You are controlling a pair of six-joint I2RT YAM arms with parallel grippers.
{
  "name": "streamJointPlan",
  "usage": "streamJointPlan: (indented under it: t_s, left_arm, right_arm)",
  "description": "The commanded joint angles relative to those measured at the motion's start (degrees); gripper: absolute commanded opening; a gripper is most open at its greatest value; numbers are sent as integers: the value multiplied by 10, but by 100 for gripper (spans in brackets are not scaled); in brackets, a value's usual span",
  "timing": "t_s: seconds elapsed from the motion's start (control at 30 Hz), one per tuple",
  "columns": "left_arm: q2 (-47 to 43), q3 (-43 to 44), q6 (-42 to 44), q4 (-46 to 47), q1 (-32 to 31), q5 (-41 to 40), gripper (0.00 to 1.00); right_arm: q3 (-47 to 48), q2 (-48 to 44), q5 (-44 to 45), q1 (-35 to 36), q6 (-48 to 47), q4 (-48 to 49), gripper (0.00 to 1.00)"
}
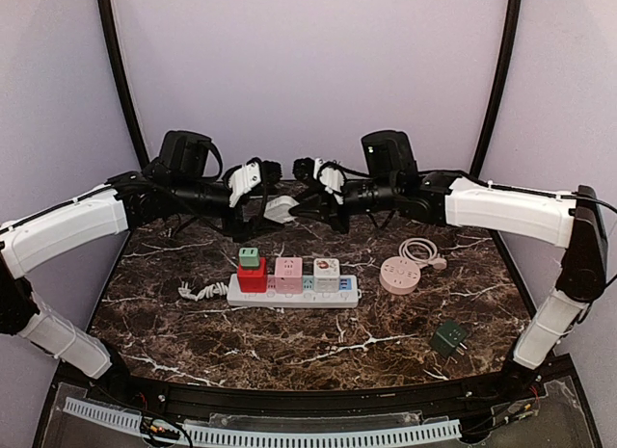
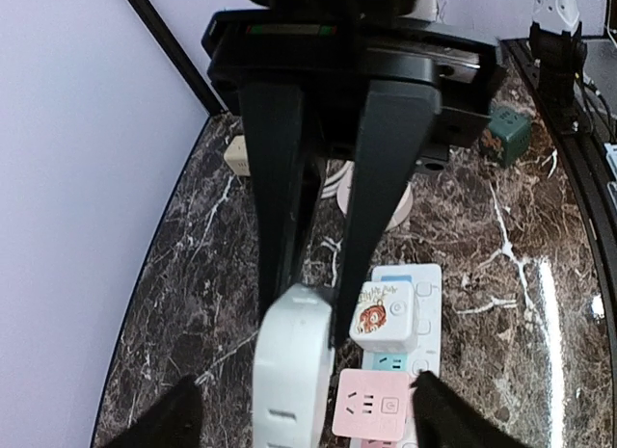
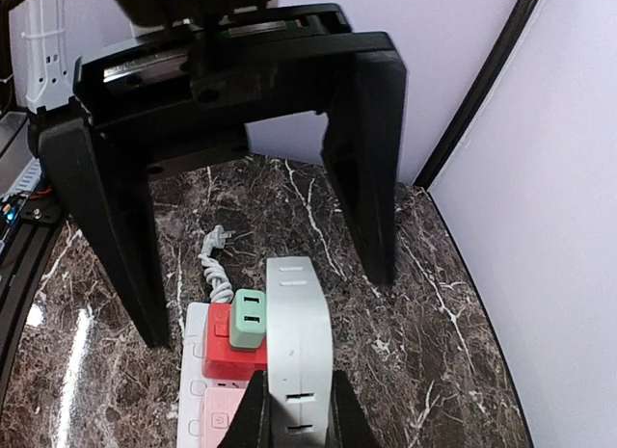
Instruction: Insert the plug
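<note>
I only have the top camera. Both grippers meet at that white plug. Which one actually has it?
Observer: The right gripper is shut on the white plug, pinching its broad faces.
Operator: And the left one?
Observer: The left gripper is open, its fingers standing clear on either side of the plug.
Operator: Any prongs showing?
Observer: None in either wrist view, only slots on its narrow edge.
</note>
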Motion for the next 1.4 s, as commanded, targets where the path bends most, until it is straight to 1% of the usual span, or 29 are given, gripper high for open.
streamJointPlan:
  t_s: [0.0, 0.07, 0.13, 0.17, 0.2, 0.23, 0.3, 0.37, 0.43, 0.5, 0.53, 0.57, 0.6, 0.63, 0.67, 0.73, 0.77, 0.8, 0.83, 0.87, 0.9, 0.93, 1.0, 1.17, 1.37]
  left_arm:
    - [-41, -36, -97, 116, 31, 77, 88]
    - [-26, -23, -120, 117, 40, 112, 84]
    - [-15, -19, -134, 134, 44, 138, 78]
    - [-13, -21, -137, 153, 44, 143, 71]
    - [-7, -22, -139, 164, 44, 151, 65]
    - [-5, -22, -152, 175, 44, 152, 57]
    - [2, -21, -175, 211, 44, 158, 53]
    - [4, -21, -182, 231, 43, 169, 51]
    - [4, -23, -186, 239, 42, 167, 49]
    - [4, -23, -187, 238, 42, 167, 44]
    - [3, -23, -187, 239, 42, 168, 37]
    - [3, -24, -188, 240, 42, 167, 34]
    - [2, -24, -187, 242, 42, 166, 24]
    - [0, -26, -185, 242, 42, 166, 20]
    - [-1, -27, -182, 242, 42, 164, 9]
    - [-4, -31, -179, 240, 42, 158, 2]
    - [-6, -34, -180, 237, 42, 153, 1]
    - [-5, -35, -177, 233, 42, 150, 1]
    - [-5, -37, -173, 221, 42, 144, 1]
    - [-5, -38, -157, 210, 42, 140, 1]
    - [-3, -41, -144, 182, 42, 133, 1]
    - [-1, -43, -111, 150, 42, 131, 1]
    - [4, -57, -74, 114, 42, 123, 1]
    - [15, -81, -33, 112, 42, 112, 1]
    - [42, -106, -40, 139, 49, 115, 1]
  right_arm:
    - [-51, -53, -118, -50, 135, 147, 0]
    - [-91, -70, -142, -61, 173, 231, 0]
    - [-115, -75, -154, -63, 203, 288, 0]
    - [-117, -74, -159, -64, 216, 303, 0]
    - [-115, -70, -164, -64, 227, 311, 0]
    - [-114, -66, -170, -65, 235, 317, 0]
    - [-116, -62, -178, -64, 246, 333, 0]
    - [-115, -56, -178, -64, 250, 339, 0]
    - [-108, -51, -183, -64, 253, 338, 0]
    - [-101, -45, -192, -64, 255, 337, 0]
    - [-97, -43, -193, -64, 255, 336, 0]
    - [-94, -39, -194, -64, 253, 333, 0]
    - [-91, -35, -193, -64, 250, 325, 0]
    - [-88, -31, -190, -64, 248, 319, 0]
    - [-87, -27, -189, -64, 247, 313, 0]
    - [-86, -20, -186, -64, 243, 309, 0]
    - [-84, -16, -186, -64, 240, 303, 0]
    - [-81, -11, -183, -64, 234, 290, 5]
    - [-75, -5, -181, -65, 224, 271, 20]
    - [-68, 1, -179, -64, 212, 247, 39]
    - [-62, 3, -177, -64, 198, 222, 50]
    - [-59, 3, -173, -64, 184, 201, 56]
    - [-59, 4, -164, -64, 164, 173, 57]
    - [-48, 32, -187, -62, 146, 122, 48]
    - [-39, 75, -189, -57, 134, 102, 40]
